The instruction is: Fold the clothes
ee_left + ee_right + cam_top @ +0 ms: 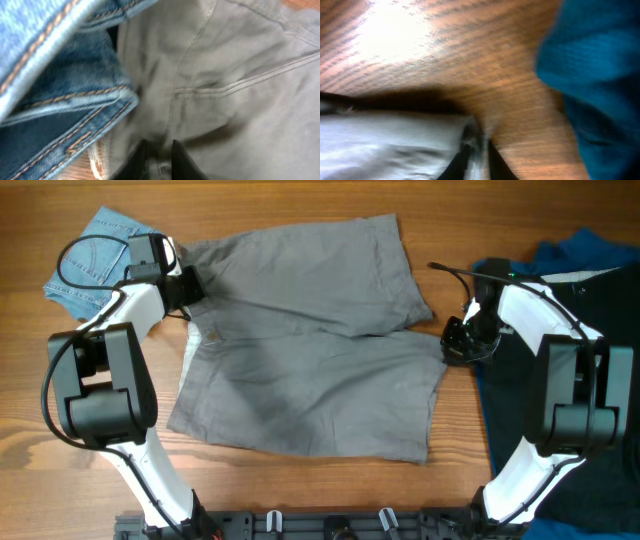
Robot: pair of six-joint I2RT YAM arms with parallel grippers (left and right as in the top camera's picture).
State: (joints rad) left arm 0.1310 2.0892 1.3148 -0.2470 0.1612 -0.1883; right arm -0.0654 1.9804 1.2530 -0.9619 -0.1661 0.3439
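Observation:
Grey shorts lie spread flat on the wooden table, waistband at the left, leg hems at the right. My left gripper is at the waistband's upper left corner and is slightly open at the grey fabric. My right gripper is at the right edge of the near leg and is slightly open at the hem corner. Folded blue jeans lie at the far left, touching the shorts' waistband; they also show in the left wrist view.
A dark blue garment lies piled at the right side of the table, under my right arm, and shows in the right wrist view. Bare wood lies between it and the shorts.

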